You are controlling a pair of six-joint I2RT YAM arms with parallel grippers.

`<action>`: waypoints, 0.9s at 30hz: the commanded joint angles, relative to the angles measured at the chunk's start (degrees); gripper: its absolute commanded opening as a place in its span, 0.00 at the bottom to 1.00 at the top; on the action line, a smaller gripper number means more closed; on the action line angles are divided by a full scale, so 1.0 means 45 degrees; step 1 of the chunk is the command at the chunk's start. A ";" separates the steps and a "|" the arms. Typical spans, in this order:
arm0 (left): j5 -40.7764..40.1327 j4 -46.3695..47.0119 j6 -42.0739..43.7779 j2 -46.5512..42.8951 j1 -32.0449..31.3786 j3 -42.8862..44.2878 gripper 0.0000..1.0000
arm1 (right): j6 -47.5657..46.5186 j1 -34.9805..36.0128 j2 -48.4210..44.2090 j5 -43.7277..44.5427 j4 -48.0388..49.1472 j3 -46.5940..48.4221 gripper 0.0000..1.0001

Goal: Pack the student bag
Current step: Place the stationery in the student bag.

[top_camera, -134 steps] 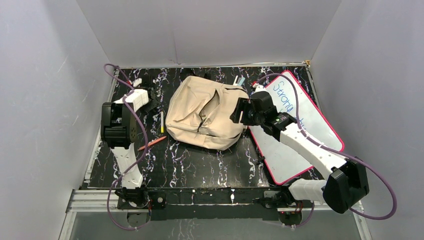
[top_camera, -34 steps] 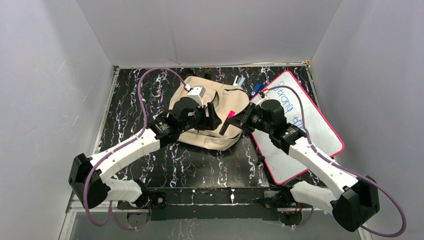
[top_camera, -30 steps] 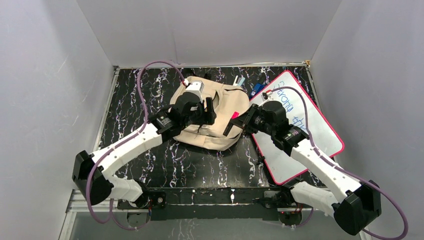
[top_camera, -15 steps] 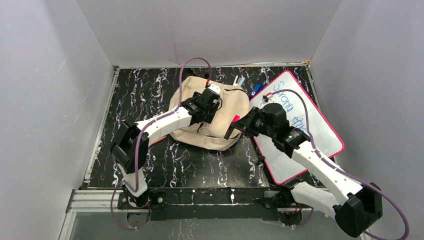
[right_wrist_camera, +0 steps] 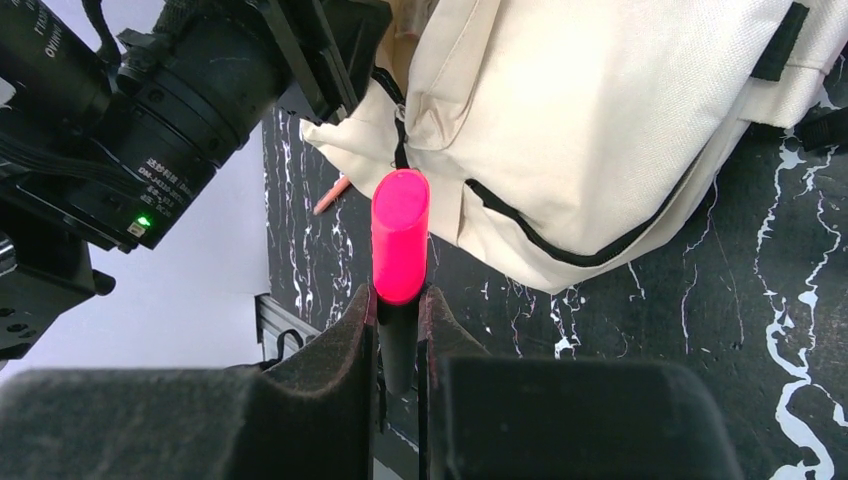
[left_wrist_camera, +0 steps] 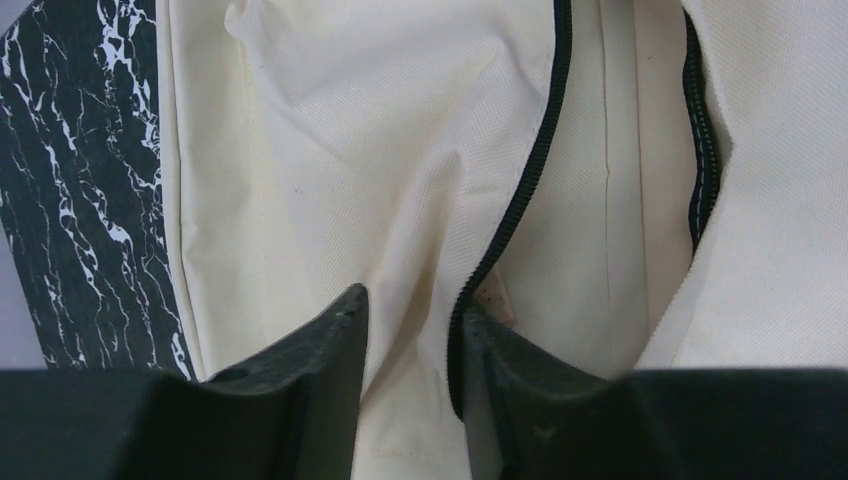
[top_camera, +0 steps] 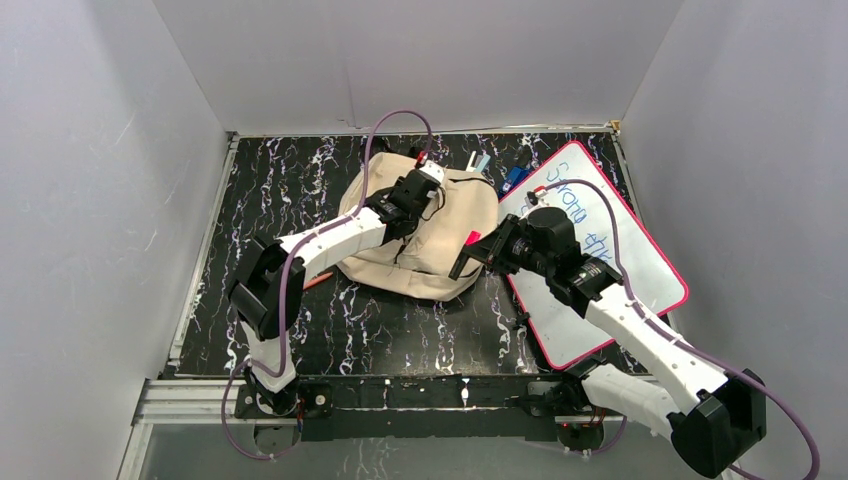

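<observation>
1. Overhead camera: fixed above and behind the near edge of the table, it looks down and forward, far enough to take in the bag, the whiteboard and the walls.
2. Left wrist camera: it looks along the left gripper from very close, and fabric and zipper fill the frame.
3. Right wrist camera: it looks from farther back and low, past the right gripper and its marker, toward the bag's side and the left arm.
4. All three views share the bag's zipped opening and some table.
</observation>
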 commanded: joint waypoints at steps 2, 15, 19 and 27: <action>0.0080 0.0535 0.0284 -0.0504 0.0579 0.0424 0.24 | -0.0209 -0.0010 0.0195 -0.0201 0.0413 0.0366 0.00; 0.1829 0.2721 -0.0778 -0.2226 0.1381 -0.1498 0.00 | 0.0642 -0.0002 0.1939 0.0444 0.2210 0.1538 0.00; 0.2385 0.3397 -0.1021 -0.2469 0.1501 -0.1841 0.00 | 0.0774 -0.0002 0.3073 0.0943 0.2817 0.2329 0.00; 0.3526 0.3913 -0.1594 -0.2494 0.1813 -0.1982 0.00 | 0.1556 -0.0012 0.5361 0.2090 0.3745 0.3665 0.00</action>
